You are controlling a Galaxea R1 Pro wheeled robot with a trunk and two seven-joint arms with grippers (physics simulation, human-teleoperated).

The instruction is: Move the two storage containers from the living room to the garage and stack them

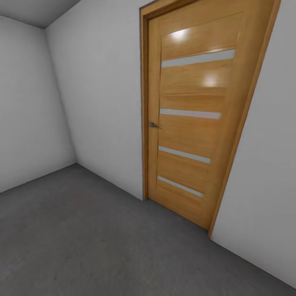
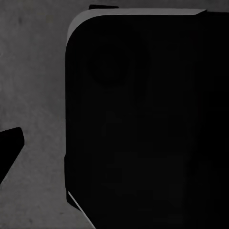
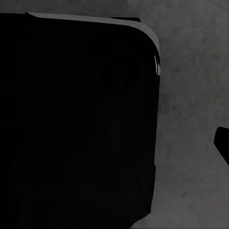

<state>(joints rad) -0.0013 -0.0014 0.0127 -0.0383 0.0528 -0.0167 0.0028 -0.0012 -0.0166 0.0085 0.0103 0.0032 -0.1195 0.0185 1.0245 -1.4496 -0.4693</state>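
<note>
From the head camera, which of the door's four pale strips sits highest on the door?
The strip just under the bright ceiling-light glare, well above the handle; the other three strips lie at or below handle height.

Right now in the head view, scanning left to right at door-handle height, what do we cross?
Left side wall → room corner → pale grey wall → door frame → door handle → wooden door with pale strips → wall right of the door.

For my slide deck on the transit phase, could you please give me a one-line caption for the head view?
Head view: closed wooden door with frosted strips and small handle, set in pale grey walls above dark grey floor.
</note>
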